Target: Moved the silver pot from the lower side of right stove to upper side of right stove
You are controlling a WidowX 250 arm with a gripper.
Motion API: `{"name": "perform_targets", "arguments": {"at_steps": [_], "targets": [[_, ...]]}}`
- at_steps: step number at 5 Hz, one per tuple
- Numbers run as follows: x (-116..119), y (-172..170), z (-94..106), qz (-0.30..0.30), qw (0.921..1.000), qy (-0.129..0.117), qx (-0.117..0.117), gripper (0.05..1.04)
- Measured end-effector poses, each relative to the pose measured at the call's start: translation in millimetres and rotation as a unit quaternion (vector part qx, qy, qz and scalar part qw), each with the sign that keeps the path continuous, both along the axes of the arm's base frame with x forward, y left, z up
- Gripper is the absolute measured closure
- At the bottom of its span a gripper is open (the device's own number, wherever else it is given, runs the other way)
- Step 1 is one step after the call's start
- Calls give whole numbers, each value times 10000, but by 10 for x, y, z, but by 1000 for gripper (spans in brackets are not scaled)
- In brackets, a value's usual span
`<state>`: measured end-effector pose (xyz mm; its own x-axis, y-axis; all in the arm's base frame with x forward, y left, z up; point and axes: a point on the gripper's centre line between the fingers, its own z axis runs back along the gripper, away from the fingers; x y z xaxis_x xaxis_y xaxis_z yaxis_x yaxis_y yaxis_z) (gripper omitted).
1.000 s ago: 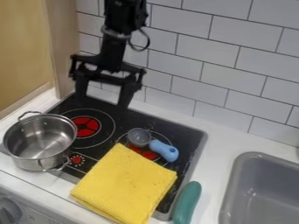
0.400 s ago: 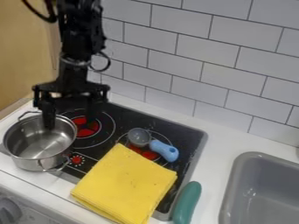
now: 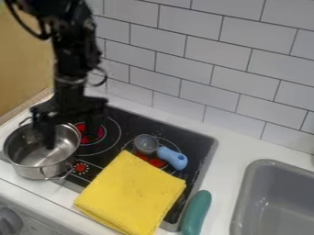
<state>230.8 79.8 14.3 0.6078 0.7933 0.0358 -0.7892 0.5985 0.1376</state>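
Over the silver pot (image 3: 36, 157), the gripper (image 3: 70, 135) has come down from above the stovetop's back; it hangs open, one finger inside the pot, the other outside its right rim, above the red burner (image 3: 85, 138). Rightward of the gripper, a blue-handled scoop (image 3: 172, 158) and folded yellow cloth (image 3: 131, 190) obstruct the right burner (image 3: 158, 163); farther right lie a green object (image 3: 197, 213) and the sink (image 3: 241, 197).

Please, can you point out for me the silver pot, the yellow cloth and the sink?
silver pot (image 3: 38, 170): camera view, outer side wall
yellow cloth (image 3: 131, 190): camera view, middle of top
sink (image 3: 240, 195): camera view, left rim
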Motion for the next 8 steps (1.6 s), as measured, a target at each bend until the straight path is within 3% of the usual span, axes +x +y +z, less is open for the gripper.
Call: {"name": "perform_targets", "arguments": {"at_steps": [1,2,3,5,6,8], "targets": [[-34,-2,-72,385,9991,-152,28,84],[-75,2,-122,590,9977,-274,-187,139],[-60,-9,-120,591,9974,-330,-260,408],[-130,-36,-121,594,9976,-101,-332,902],[-92,4,-57,573,9980,-24,-263,1003],[26,84,135,240,9993,187,-222,1017]]}}
